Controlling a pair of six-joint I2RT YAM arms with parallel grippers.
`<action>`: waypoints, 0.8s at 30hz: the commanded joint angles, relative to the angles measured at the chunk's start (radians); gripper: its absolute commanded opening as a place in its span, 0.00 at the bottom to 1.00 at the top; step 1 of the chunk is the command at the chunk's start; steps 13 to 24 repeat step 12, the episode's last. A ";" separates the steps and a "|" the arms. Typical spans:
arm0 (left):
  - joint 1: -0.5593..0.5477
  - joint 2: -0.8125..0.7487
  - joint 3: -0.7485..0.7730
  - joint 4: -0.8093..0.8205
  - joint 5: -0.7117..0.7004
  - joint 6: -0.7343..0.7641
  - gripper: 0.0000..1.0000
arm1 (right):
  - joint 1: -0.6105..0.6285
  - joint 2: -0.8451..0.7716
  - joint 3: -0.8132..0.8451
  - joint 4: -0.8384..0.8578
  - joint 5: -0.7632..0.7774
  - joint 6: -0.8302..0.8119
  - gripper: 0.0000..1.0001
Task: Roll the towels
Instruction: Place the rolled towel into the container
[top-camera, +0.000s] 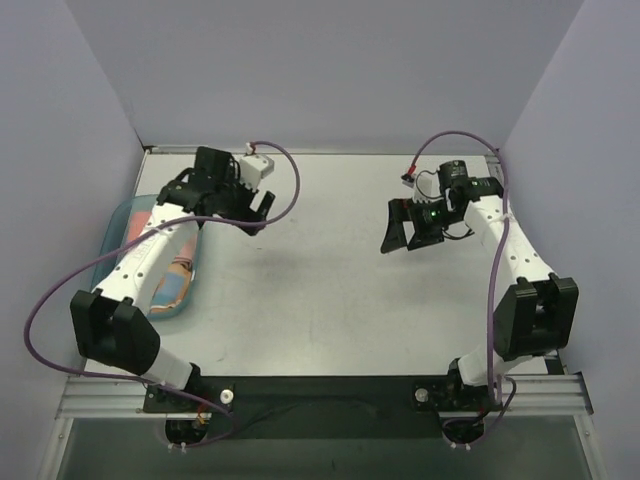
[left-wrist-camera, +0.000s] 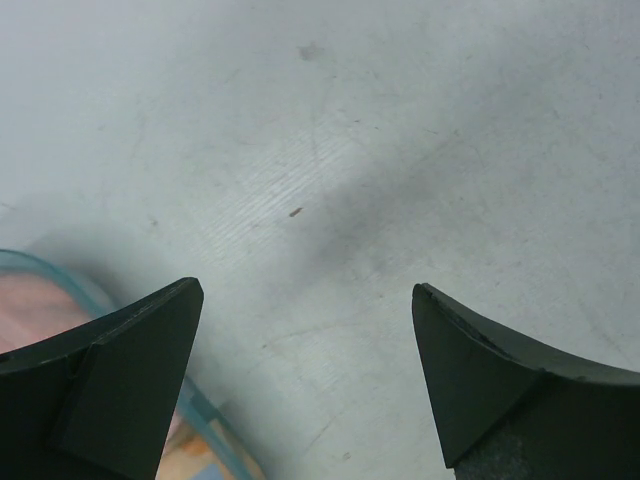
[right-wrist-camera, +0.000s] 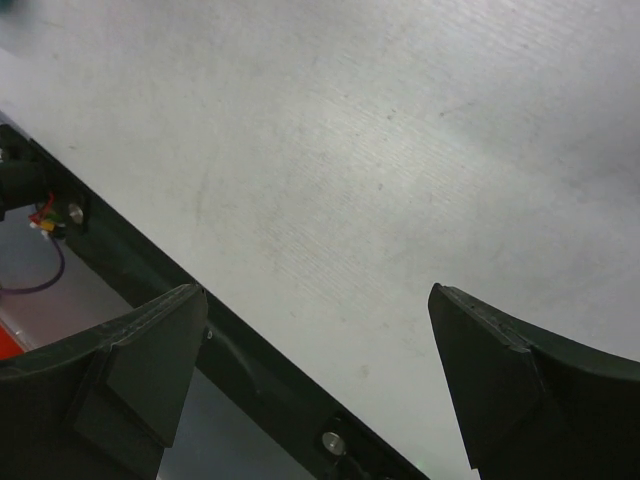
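The pale grey table (top-camera: 340, 290) stood between lavender walls; the towels (top-camera: 178, 275) lay heaped in the teal tray (top-camera: 118, 222) under the left arm, seemingly staged for pickup; the left gripper (top-camera: 255, 207) and right gripper (top-camera: 400, 235) hovered spread wide, empty, probably ready to grasp.

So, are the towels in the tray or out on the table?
In: the towels lie inside the teal tray, partly hidden by the left arm. Rolled or not, cannot tell.

Your left arm (top-camera: 150, 262) and right arm (top-camera: 522, 255) are white-shelled with black joints, a purple cable (top-camera: 297, 185) looping along each. A green light (top-camera: 432, 213) glows on the right wrist. The fingers (left-wrist-camera: 120, 390) are matte black wedges.
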 joint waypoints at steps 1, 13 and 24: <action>-0.082 0.037 -0.069 0.098 -0.047 -0.101 0.97 | -0.011 -0.060 -0.113 0.035 0.096 -0.015 1.00; -0.141 0.020 -0.251 0.201 -0.084 -0.177 0.97 | -0.009 -0.133 -0.242 0.104 0.113 -0.021 1.00; -0.141 0.020 -0.251 0.201 -0.084 -0.177 0.97 | -0.009 -0.133 -0.242 0.104 0.113 -0.021 1.00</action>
